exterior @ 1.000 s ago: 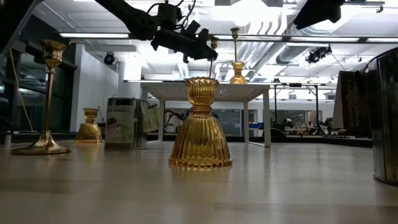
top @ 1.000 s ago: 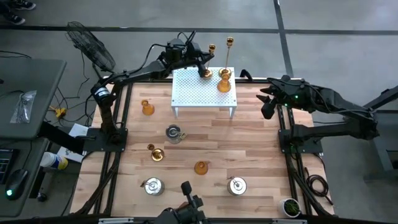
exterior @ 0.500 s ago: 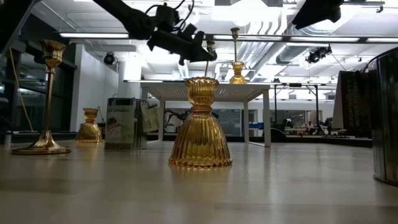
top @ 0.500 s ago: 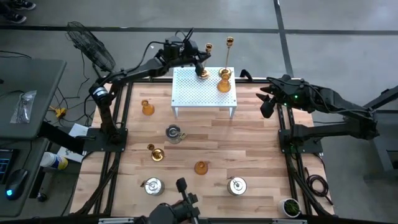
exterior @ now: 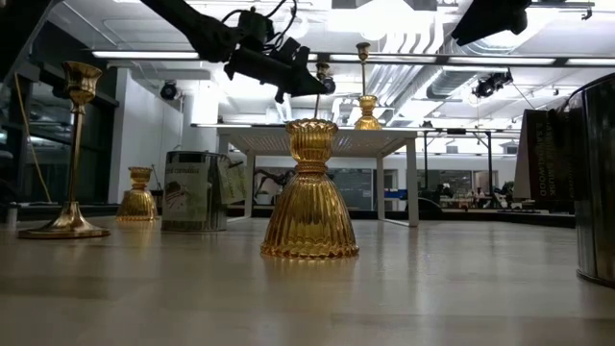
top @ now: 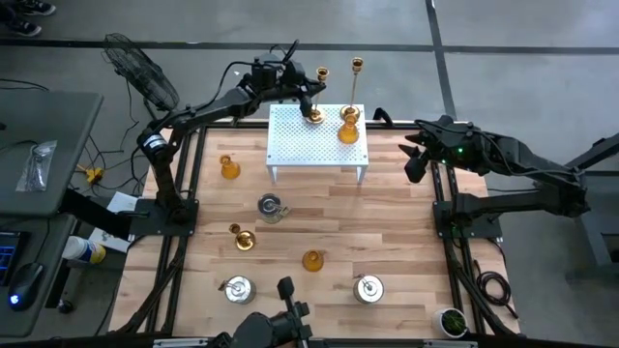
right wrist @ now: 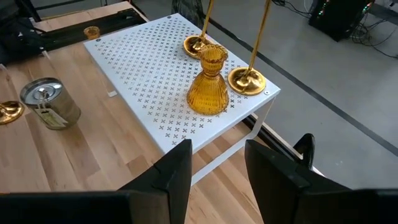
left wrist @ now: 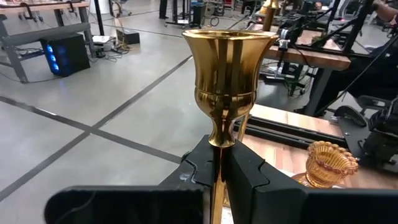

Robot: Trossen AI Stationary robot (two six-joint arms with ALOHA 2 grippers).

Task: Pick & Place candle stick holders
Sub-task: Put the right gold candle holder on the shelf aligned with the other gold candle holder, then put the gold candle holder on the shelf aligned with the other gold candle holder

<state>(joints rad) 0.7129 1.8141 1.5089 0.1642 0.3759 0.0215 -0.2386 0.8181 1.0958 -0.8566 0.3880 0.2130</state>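
One gold candlestick (left wrist: 227, 93) is being pinched by the left gripper (left wrist: 219, 171), its base below on the rack (top: 290, 145); releasing calls for spreading slowly, then backing off level.

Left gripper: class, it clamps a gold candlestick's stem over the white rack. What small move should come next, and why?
Probably open the left gripper: the gold candlestick already appears to stand on the white rack, beside an amber cup and a taller candlestick.
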